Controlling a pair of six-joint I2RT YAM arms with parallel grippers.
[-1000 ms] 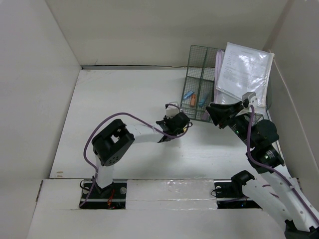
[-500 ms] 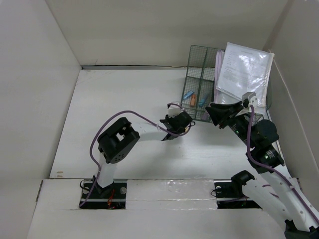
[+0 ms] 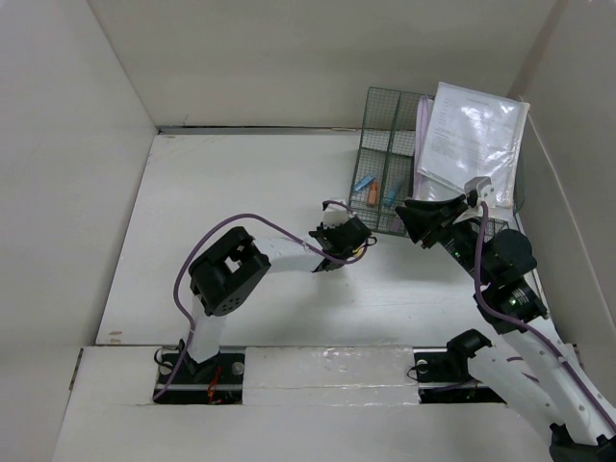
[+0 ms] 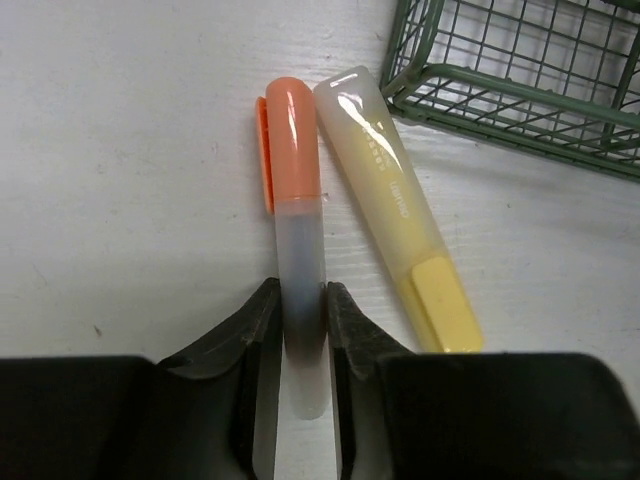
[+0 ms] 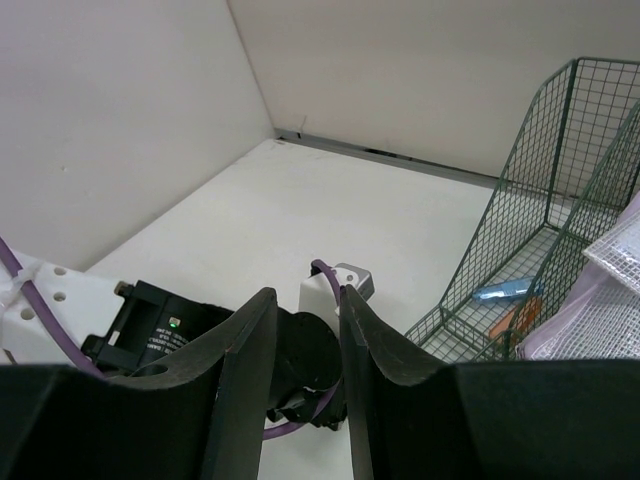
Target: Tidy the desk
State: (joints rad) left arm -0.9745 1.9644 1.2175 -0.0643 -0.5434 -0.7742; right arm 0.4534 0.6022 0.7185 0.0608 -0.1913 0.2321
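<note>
Desk [image 4: 120,150] surface, matte white with a faint grain, lying under both grippers and carrying everything else.

Left gripper [image 4: 303,340]: two black, smooth, tapered fingers pinching one marker [image 4: 297,230] across its frosted translucent barrel. The marker is cylindrical, with a glossy orange cap and clip pointing away from the fingertips, and it lies flat on the desk.

One highlighter [image 4: 395,200] lies just to the right of the held marker. Its body is flattened, glossy and pale yellow with small printed lettering, and its opaque yellow cap is at the end nearer the gripper. Its far end almost touches the orange cap. That makes two pens on the desk.

One dark green wire-mesh organizer [image 4: 520,100], a square grid of thin coated wire, stands ahead and to the right of the left fingertips, its corner near the highlighter's far end.

Right gripper [image 5: 300,330]: two black curved fingers parted by a narrow gap, nothing between them, held above the desk. The organizer is ahead and to its right. In one compartment lie a slim blue item [image 5: 508,291] and a slim orange item [image 5: 515,318]. One clear, shiny plastic sleeve of printed sheets [image 3: 472,135] leans in the rack beyond this gripper.
</note>
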